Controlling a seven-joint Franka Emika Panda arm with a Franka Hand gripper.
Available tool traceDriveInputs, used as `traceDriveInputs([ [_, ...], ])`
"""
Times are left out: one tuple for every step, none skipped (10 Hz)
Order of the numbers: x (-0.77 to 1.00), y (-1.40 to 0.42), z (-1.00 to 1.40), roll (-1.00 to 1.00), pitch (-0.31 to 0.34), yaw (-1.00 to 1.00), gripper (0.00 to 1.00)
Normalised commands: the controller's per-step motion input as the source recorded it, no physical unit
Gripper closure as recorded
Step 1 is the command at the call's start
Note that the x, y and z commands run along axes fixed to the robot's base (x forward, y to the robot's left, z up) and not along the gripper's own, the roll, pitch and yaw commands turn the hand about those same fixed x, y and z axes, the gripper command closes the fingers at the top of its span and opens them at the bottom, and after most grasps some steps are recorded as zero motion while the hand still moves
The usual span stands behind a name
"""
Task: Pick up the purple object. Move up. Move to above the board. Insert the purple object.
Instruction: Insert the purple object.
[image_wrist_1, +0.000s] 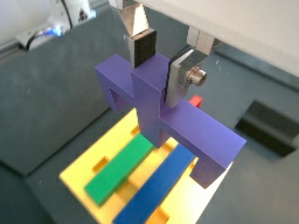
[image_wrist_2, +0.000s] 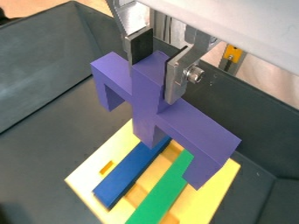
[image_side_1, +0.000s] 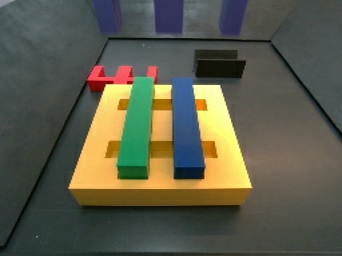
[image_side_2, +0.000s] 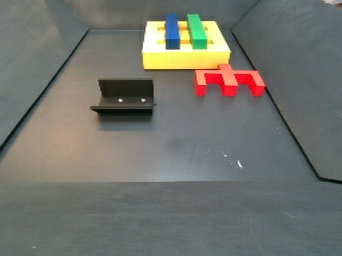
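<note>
My gripper (image_wrist_1: 162, 63) is shut on the raised central stem of the purple object (image_wrist_1: 176, 122), and both wrist views (image_wrist_2: 158, 61) show it. The purple object (image_wrist_2: 163, 114) hangs in the air above the yellow board (image_wrist_1: 87, 171), its legs pointing down. In a side view only its legs (image_side_1: 167, 12) show at the upper edge, above the board's (image_side_1: 160, 185) far end. The board (image_side_2: 187, 58) also shows in a side view where the gripper and the piece are out of frame.
A green bar (image_side_1: 136, 120) and a long blue bar (image_side_1: 187, 125) lie across the board's slots. A small red slotted piece (image_side_1: 114, 75) lies on the floor beside the board. The dark fixture (image_side_2: 124, 97) stands apart on the floor. Dark walls enclose the floor.
</note>
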Motion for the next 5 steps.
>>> traceDriveInputs([
  [0.05, -0.77, -0.84, 0.11, -0.161, 0.1, 1.0],
  [0.0, -0.63, -0.87, 0.15, -0.104, 0.23, 1.0],
  [0.0, -0.57, -0.86, 0.18, -0.097, 0.24, 1.0],
  [0.0, -0.5, -0.81, 0.2, -0.117, 0.21, 1.0],
  [0.09, -0.1, -0.72, 0.14, 0.0, 0.09, 1.0],
])
